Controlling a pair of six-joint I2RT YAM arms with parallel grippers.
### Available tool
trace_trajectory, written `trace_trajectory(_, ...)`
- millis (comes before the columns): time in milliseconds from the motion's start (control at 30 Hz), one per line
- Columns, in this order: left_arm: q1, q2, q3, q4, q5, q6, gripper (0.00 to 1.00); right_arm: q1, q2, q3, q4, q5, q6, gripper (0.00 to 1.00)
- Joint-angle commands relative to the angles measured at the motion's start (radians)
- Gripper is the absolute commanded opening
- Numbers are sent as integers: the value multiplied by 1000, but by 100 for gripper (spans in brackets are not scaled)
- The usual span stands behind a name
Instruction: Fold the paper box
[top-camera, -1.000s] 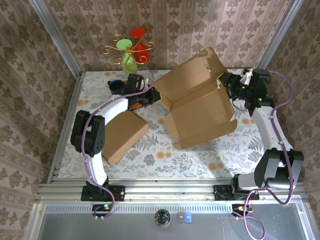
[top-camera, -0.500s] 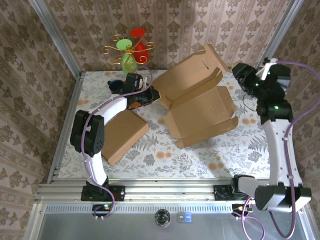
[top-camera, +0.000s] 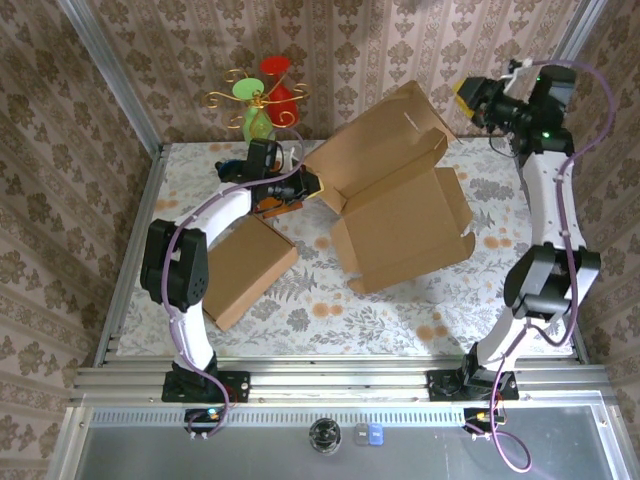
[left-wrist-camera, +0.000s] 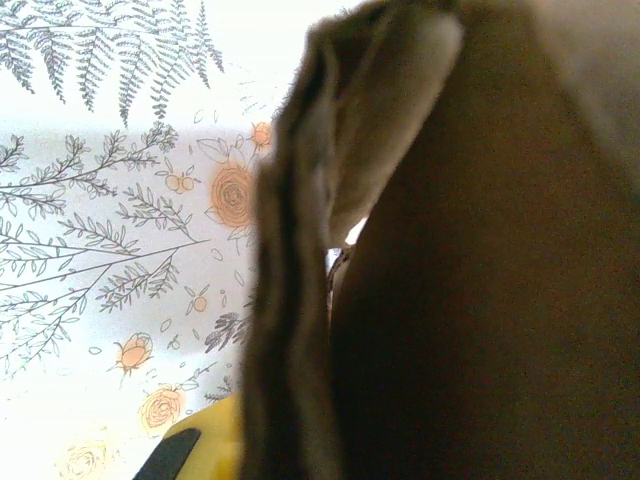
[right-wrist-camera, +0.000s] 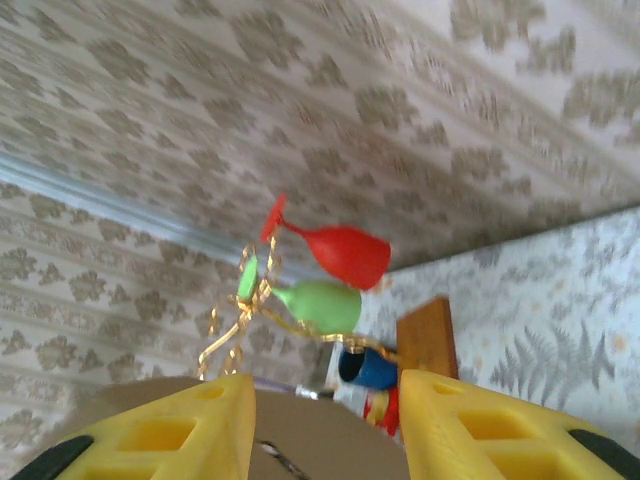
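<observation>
Two claws checked. Left gripper (top-camera: 298, 190) is clamped shut on the left edge of the paper box (top-camera: 400, 215); its wrist view adds that edge close-up, layered, beside one yellow fingertip (left-wrist-camera: 190, 450). Box lies right of it, open, flaps up. Right gripper (top-camera: 466, 92) hangs above the box's far corner, jaws part-open, touching nothing; beyond its fingers (right-wrist-camera: 160, 435), a red goblet (right-wrist-camera: 345, 255) and green goblet (right-wrist-camera: 320, 305).

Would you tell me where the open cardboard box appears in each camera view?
Top external: cardboard box, centre of the picture.
Left wrist: cardboard box close up, across the right half.
Right wrist: probably the brown surface at bottom centre, between the yellow fingers.
Shared landmark: the floral tablecloth, in all three.
</observation>
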Motion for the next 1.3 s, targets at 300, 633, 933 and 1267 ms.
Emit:
trace_trajectory(300,13,36,61,-59,50,36,0,78,-64,-26,-4,-191,-132,44)
trace_trajectory(633,15,53,89,-79,48,41,0,112,-111,-55,-140,-135,-277,44)
trace_trajectory(933,15,53,100,-96,50,46,0,167,-178,-80,-318,22,-469,44)
trace_trajectory(1267,12,49,105,-108,49,52,0,197,-226,-92,-423,200,-581,45)
